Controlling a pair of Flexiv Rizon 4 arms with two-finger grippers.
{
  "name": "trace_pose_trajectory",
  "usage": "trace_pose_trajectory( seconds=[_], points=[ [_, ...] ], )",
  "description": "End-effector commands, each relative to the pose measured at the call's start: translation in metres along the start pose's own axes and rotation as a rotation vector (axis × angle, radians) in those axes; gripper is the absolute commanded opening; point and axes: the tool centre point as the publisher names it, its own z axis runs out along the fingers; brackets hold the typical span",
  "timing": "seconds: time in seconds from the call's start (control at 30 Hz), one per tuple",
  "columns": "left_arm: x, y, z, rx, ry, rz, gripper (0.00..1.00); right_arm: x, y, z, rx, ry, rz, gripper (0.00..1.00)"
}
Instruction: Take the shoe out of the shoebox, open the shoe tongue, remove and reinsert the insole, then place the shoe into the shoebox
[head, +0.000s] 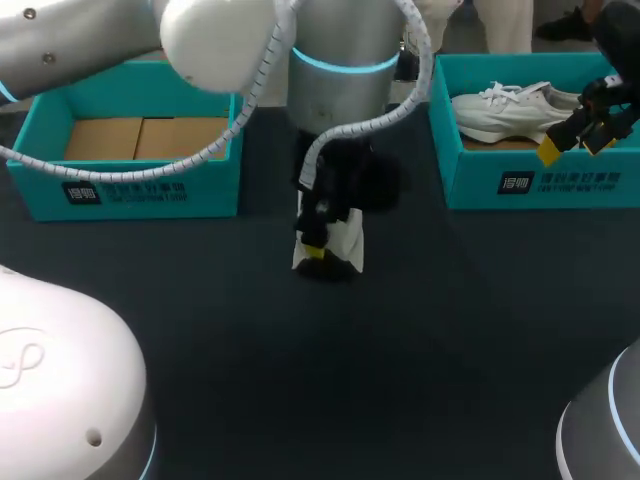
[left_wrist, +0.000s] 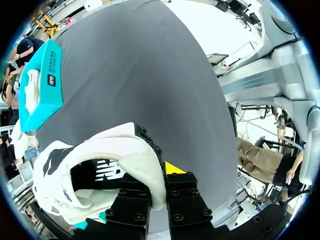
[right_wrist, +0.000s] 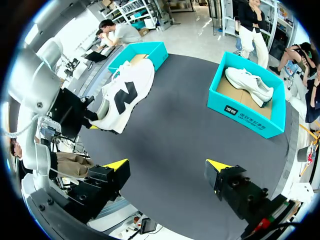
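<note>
- Sneaker (right_wrist: 125, 95), white with a black side logo, is out over the middle of the dark counter (head: 450, 330), between the two teal shoeboxes and apart from both.
- Left tool (left_wrist: 160, 182) is clenched on the sneaker: its two fingers pinch the padded collar at the opening from either side, one yellow tip showing just past the fabric.
- Holding it by the collar likely keeps the mouth of the sneaker turned outward, so the tongue and insole can be reached from the other side.
- The sole hangs clear of the counter.
- Left shoebox (head: 150, 190) shows only bare cardboard inside, which fits the sneaker having come from there.
- Right shoebox (head: 540, 185) carries a second white sneaker (head: 510, 110) sitting upright.
- Right tool (right_wrist: 167, 165) is released, fingers spread wide with nothing between them, over the near wall of the right shoebox and well apart from the held sneaker.
- By my judgement the held sneaker goes to the left shoebox next, and this free tool stays where it is.
</note>
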Motion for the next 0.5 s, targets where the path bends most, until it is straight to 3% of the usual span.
trace_pose_trajectory(
  seconds=[0.03, 0.27, 0.43, 0.5],
  points=[
    [0.006, 0.072, -0.015, 0.079, -0.009, -0.006, 0.0, -0.001, 0.003, 0.0, 0.006, 0.001, 0.001, 1.0],
    [0.009, 0.135, -0.022, 0.125, 0.024, -0.024, 0.0, -0.001, 0.003, 0.0, 0.006, 0.001, 0.001, 1.0],
    [0.013, 0.169, -0.024, 0.1, 0.038, -0.066, 0.0, -0.001, 0.003, 0.0, 0.006, 0.001, 0.001, 1.0],
    [0.014, 0.187, -0.023, 0.134, 0.054, -0.04, 0.0, -0.001, 0.003, 0.0, 0.006, 0.001, 0.001, 1.0]
  ],
)
